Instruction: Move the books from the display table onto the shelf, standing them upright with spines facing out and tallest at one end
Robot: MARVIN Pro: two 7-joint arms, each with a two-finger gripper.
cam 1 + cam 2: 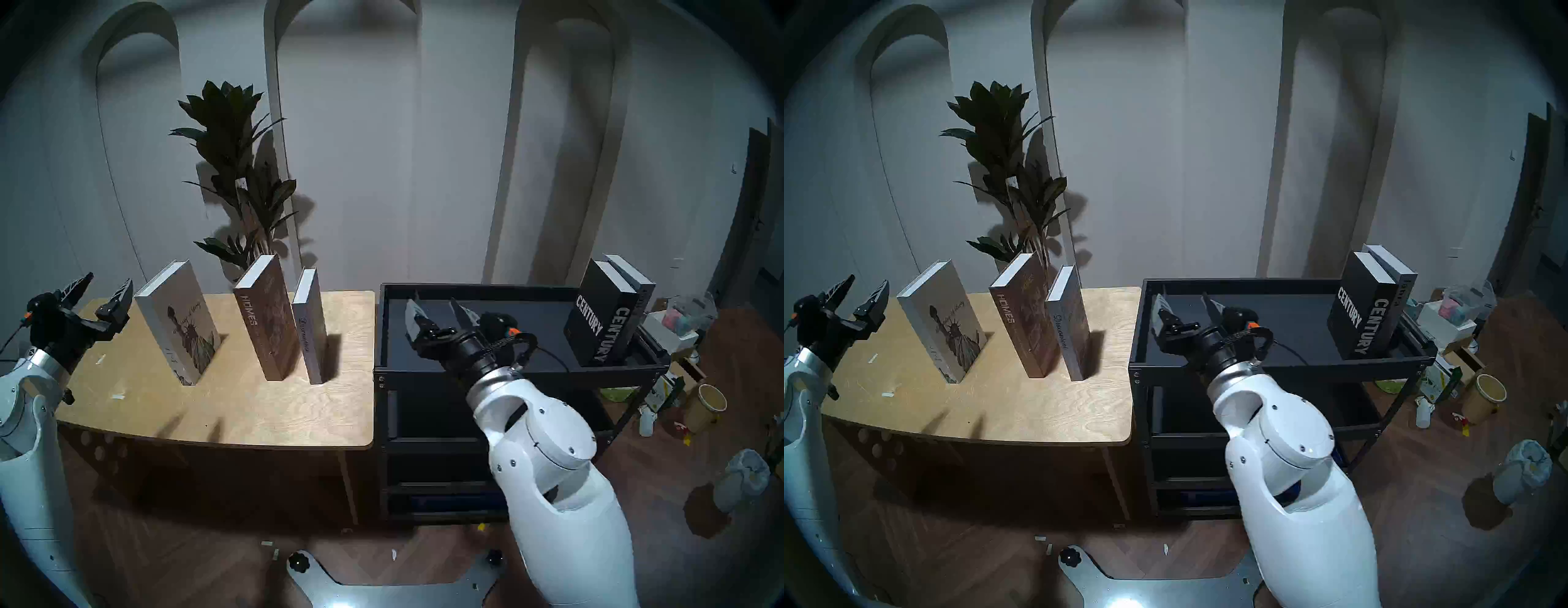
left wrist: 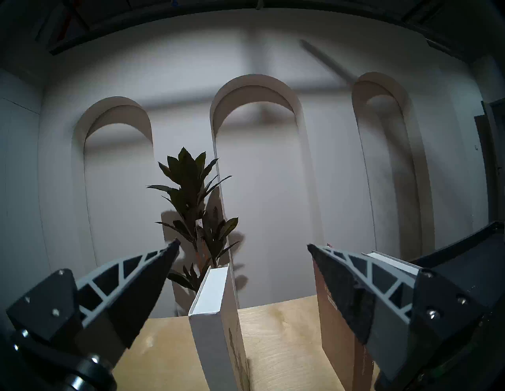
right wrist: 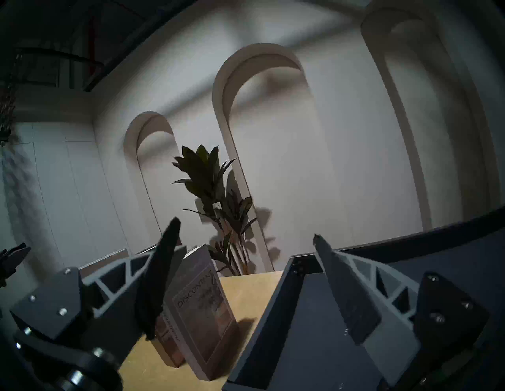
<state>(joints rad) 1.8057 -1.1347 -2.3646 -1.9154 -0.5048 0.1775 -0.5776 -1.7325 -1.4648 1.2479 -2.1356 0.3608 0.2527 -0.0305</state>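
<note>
Two books, black "CENTURY" (image 1: 602, 314) and a grey one (image 1: 634, 278), stand at the right of my black metal cart (image 1: 479, 290), three wait upright centre-left on the plywood table (image 1: 254, 407), and my right claw (image 1: 437, 316) and left claw (image 1: 99, 297) gape empty.

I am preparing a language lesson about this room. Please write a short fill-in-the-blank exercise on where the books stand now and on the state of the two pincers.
1. The number of books standing upright on the light plywood table is ____.
2. The black hardcover book "CENTURY" stands on the top tray of the black metal ____.
3. The right pincer is open and holds ____.
4. The book nearest the left pincer shows the Statue of ____.

Missing words: three; cart; nothing; Liberty
</note>
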